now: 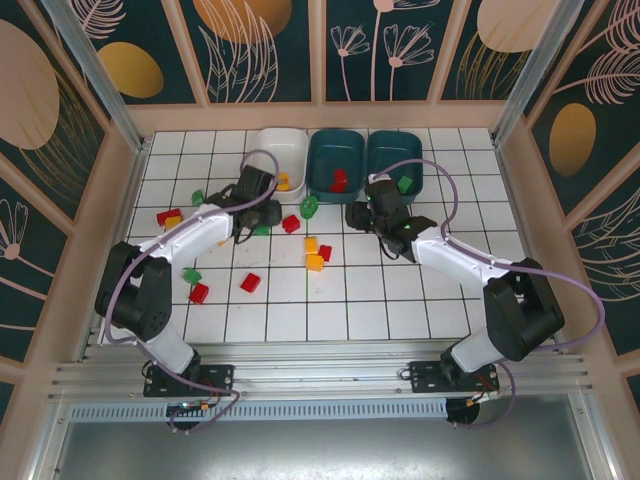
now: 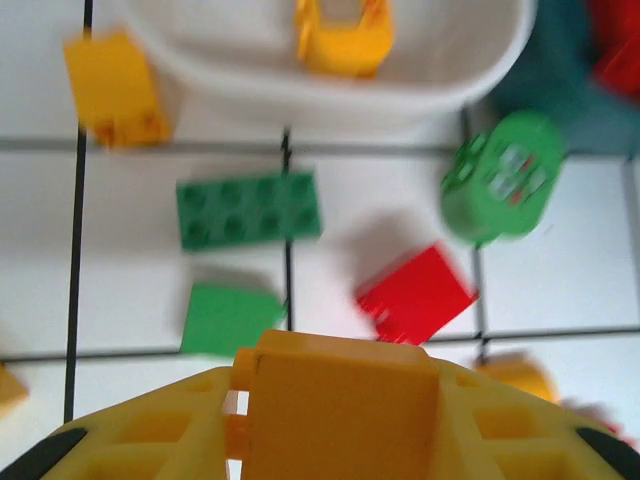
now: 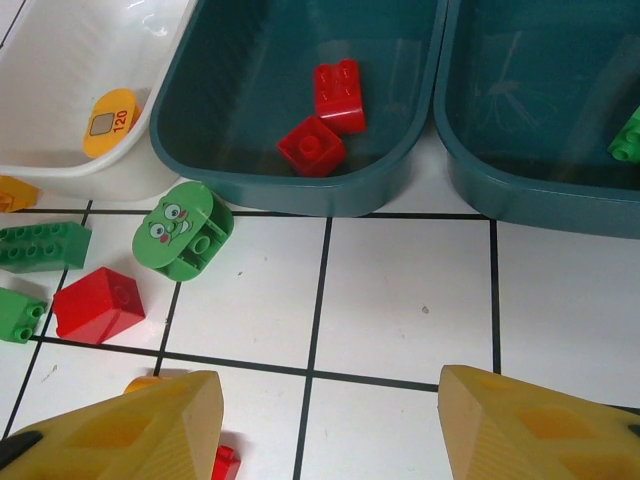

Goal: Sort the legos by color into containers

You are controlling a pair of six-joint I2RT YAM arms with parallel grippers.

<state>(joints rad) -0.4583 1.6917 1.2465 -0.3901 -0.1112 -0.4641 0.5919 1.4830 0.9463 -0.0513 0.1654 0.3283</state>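
Past gripped orange lego [image 2: 340, 410]: grn lego [image 2: 248, 208], red lego [image 2: 415, 295], wht bin [image 2: 430, 82].

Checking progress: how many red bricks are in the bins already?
2, both in the middle teal bin: one red brick at the back, another just in front. Others may be hidden.

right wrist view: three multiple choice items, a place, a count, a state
1. Where is the round green plastic face brick? A in the white bin B on the tiles C in a gripper
2. How many red plastic bricks lie in the middle dark teal plastic bin? A none B two C five
3. The right gripper is: A open, empty B shut on a red brick C shut on a green one
B, it lies on tile; B, two show inside; A, bare tile between fingers
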